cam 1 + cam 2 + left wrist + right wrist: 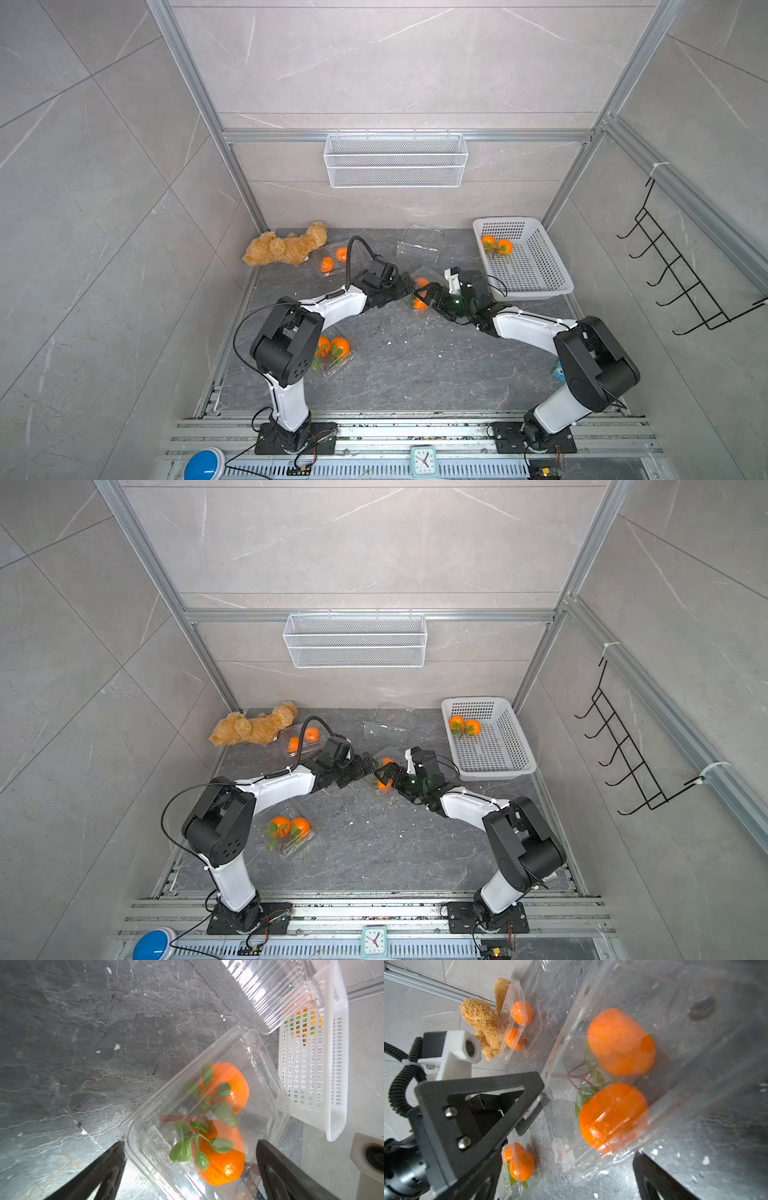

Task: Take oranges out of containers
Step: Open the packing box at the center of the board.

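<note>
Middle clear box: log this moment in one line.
middle box: two oranges inside | left gripper: open, straddling box | right gripper: open, at box | white basket: two more oranges

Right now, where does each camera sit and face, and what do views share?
Top views: high in front, looking down on the table; both arms, left tool, right tool show.
Left wrist: behind the left tool, looking past its fingers at the middle container.
Right wrist: behind the right tool, facing that container, the left tool and teddy bear; its finger shows.
Both wrist views share that container's oranges.
</note>
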Robot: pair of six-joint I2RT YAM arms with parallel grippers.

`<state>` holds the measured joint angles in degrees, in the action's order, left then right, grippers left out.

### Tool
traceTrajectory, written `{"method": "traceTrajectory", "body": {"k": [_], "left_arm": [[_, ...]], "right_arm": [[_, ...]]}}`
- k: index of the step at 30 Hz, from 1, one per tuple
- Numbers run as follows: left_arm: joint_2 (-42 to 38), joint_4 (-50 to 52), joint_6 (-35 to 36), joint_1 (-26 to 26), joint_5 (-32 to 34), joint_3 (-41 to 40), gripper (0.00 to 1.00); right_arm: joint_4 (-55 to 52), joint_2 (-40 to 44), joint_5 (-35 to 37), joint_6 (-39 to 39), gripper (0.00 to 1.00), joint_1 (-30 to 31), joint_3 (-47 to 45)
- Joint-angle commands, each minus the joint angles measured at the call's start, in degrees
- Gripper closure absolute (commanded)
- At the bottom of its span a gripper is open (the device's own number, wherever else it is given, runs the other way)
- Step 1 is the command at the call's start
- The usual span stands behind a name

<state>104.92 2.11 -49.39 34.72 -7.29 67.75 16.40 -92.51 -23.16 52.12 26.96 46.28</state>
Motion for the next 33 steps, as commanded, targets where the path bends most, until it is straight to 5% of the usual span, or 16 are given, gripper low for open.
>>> {"method": "traceTrajectory", "body": {"k": [1, 20, 33], "left_arm": [[0.54, -0.95, -0.41, -0.29, -1.49, 1.95, 0.01], [-1.30, 1.15, 1.19, -1.67, -0.32, 2.56, 0.00], [0.10, 5.52, 5.63, -3.17, 2.28, 8.91, 0.01]], "right_arm": [[4.56, 2.38, -2.61, 2.61, 0.00, -0.84, -2.86], [28.73, -4.19, -8.63, 20.28, 0.02, -3.14, -9.43], [33.93, -3.79, -7.16, 23.13, 0.03, -3.14, -14.72]]}}
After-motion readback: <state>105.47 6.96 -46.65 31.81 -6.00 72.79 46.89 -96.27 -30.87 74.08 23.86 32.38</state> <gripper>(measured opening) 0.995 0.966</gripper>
